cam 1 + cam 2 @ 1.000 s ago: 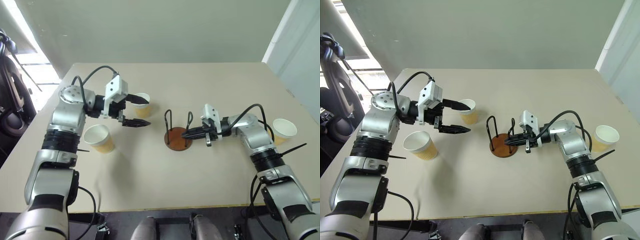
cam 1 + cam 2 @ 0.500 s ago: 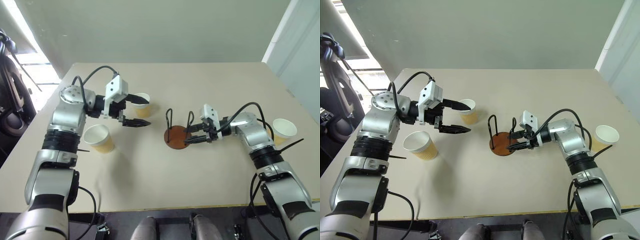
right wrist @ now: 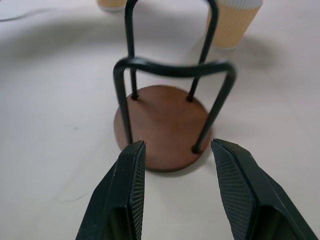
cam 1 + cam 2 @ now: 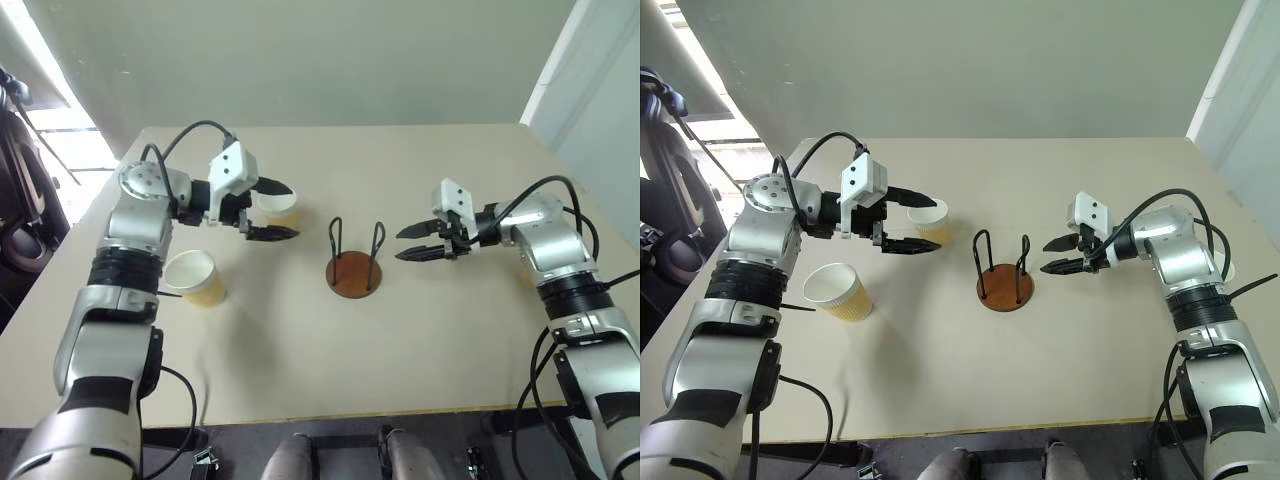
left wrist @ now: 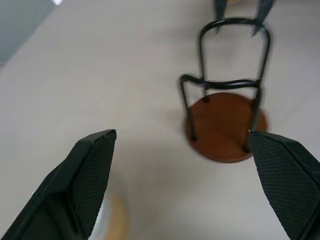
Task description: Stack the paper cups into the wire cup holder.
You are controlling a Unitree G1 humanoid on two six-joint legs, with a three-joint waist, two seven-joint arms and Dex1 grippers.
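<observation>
Wire cup holder (image 4: 354, 262) empty, mid-table. At three o'clock, right gripper (image 4: 415, 243) spread, holding nothing. At ten o'clock, left gripper (image 4: 279, 210) agape astride a paper cup (image 4: 279, 207).

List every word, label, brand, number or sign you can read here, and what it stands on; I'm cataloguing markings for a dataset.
No readable text, number or sign.
Paper cups: plain tan sides, no print seen.
Wire cup holder: bare brown base and black wire, unmarked.
Left gripper and right gripper, both open: no label can be made out on their white housings.
Table: unmarked.
</observation>
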